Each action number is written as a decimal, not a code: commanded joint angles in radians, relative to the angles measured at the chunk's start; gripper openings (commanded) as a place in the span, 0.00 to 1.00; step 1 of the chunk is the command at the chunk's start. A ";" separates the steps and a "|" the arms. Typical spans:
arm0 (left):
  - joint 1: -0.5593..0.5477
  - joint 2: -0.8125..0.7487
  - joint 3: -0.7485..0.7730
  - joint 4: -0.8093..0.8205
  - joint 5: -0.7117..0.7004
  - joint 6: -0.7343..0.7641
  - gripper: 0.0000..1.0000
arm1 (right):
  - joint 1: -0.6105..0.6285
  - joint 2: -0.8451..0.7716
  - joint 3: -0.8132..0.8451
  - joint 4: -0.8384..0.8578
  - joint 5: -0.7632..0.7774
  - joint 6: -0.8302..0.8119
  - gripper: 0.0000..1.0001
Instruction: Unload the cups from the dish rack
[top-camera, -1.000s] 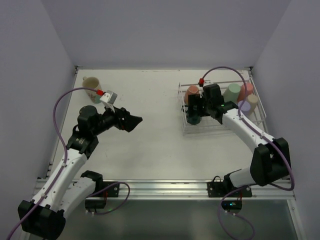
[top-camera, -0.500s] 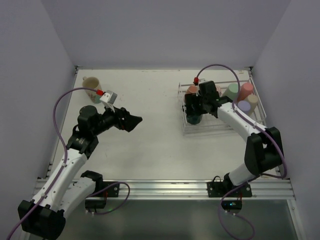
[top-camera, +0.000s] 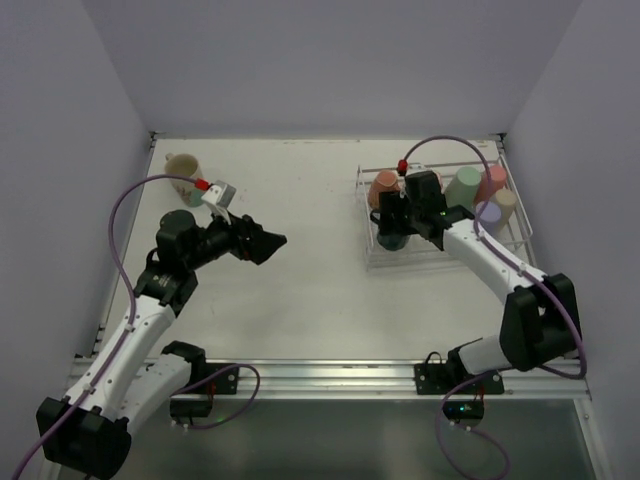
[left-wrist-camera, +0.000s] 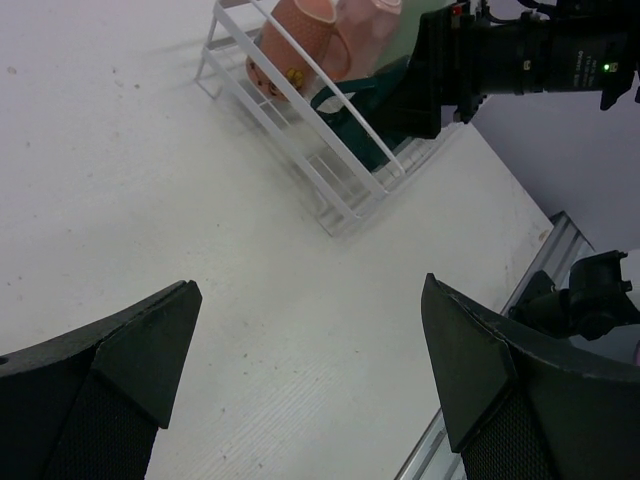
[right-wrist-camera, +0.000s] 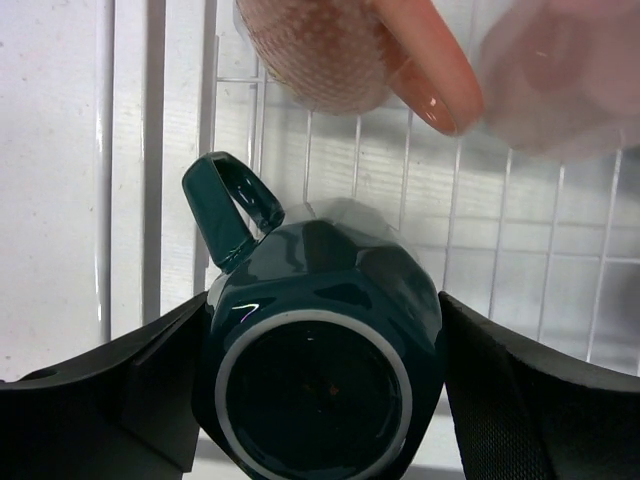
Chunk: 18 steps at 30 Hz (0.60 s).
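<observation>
Glaze on the dark green mug catches the light. It has glossy faceted walls, a looped handle off to one side, and a pale ring round the dark circular end that faces the wrist camera. It sits in the dish rack, whose thin white wire bars form a grid beneath and behind it. The right gripper has its dark matte fingers drawn in against the mug's two flanks, pinching it.

Just past the fingertips lies a salmon cup with a finely speckled skin, and a blurred pink cup lies beside that. Further along the rack, to this gripper's right, are a mint green tumbler and a lavender cup.

Well apart from the rack, the left gripper hangs above the matte white table. Its broad black wedge fingers are spread wide and hold nothing. A cream mug stands on the table beyond its arm, near the far corner.
</observation>
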 joint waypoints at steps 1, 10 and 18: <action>-0.009 0.002 0.025 0.093 0.071 -0.049 1.00 | 0.002 -0.161 -0.013 0.137 0.056 0.076 0.43; -0.162 0.080 0.034 0.342 0.071 -0.253 1.00 | -0.038 -0.402 -0.108 0.275 -0.122 0.320 0.40; -0.420 0.261 0.131 0.443 -0.110 -0.247 0.98 | -0.038 -0.525 -0.211 0.492 -0.366 0.579 0.40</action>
